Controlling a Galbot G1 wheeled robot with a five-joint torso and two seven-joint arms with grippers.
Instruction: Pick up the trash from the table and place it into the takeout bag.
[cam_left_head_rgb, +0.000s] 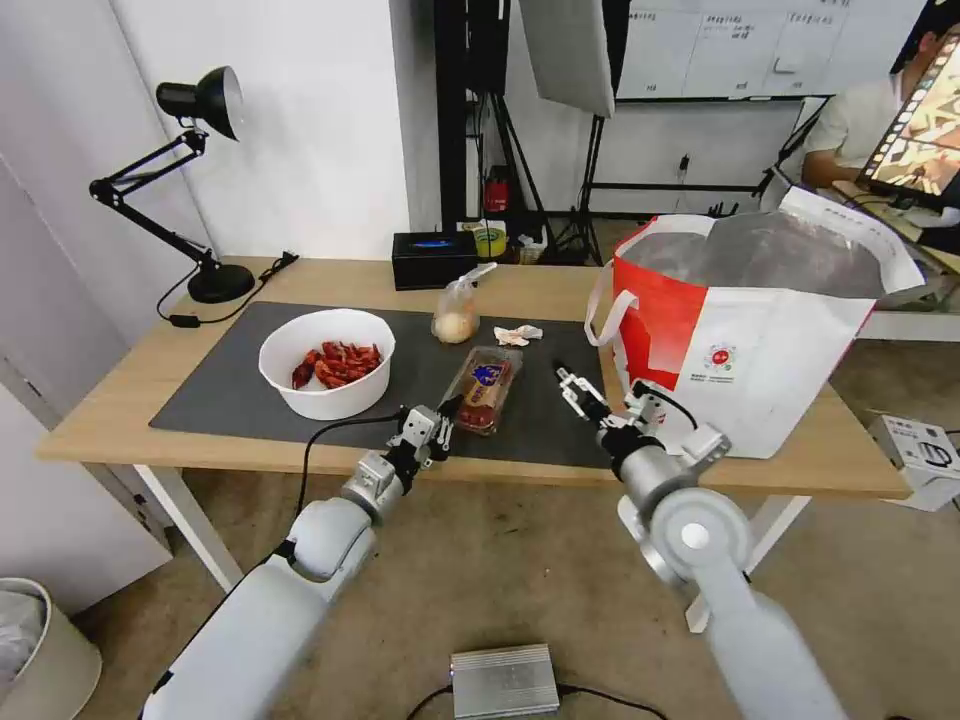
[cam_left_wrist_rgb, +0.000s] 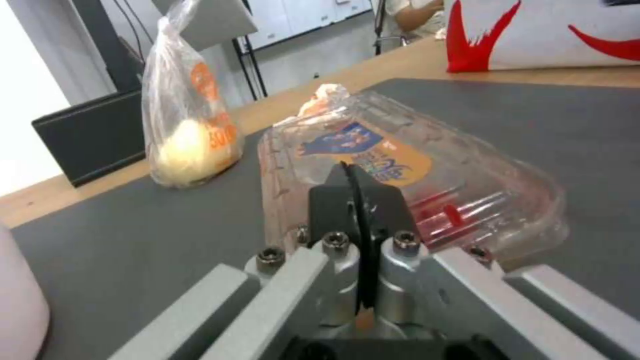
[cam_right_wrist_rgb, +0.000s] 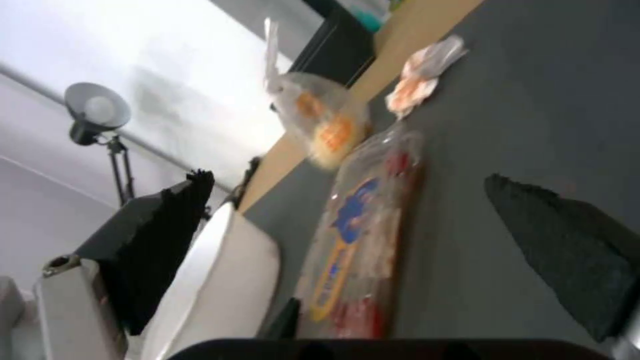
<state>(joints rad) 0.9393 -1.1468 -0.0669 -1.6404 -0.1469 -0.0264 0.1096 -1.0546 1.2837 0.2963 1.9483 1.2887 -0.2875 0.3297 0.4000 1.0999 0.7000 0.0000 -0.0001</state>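
A long light-wood table on white legs (cam_left_head_rgb: 120, 400) is carrying a large dark grey mat (cam_left_head_rgb: 230, 385), and the trash is lying spread across that mat. On the left, a white round bowl of red crayfish shells (cam_left_head_rgb: 326, 362) is sitting upright. Right of it, toward the near edge, a clear hinged plastic tray with a blue and orange label (cam_left_head_rgb: 484, 388) is lying flat, and beyond it, toward the far side, a knotted clear bag holding something pale yellow (cam_left_head_rgb: 456, 314) is standing, with a crumpled white tissue (cam_left_head_rgb: 517, 335) lying just to its right. The left gripper (cam_left_head_rgb: 446, 410) is pressing against the near left end of the tray with its dark fingers (cam_left_wrist_rgb: 357, 200) drawn tightly together; whether any of the plastic is pinched between them cannot be told. The right gripper (cam_left_head_rgb: 571, 384) is hovering over the mat just right of the tray, its fingers (cam_right_wrist_rgb: 567, 240) spread wide apart around nothing. At the right end of the table a large boxy red-and-white takeout bag with silver foil lining (cam_left_head_rgb: 745, 350) is standing open, well apart from the tray. A black desk lamp (cam_left_head_rgb: 200, 110) and a black rectangular box (cam_left_head_rgb: 433, 259) are sitting along the far edge.
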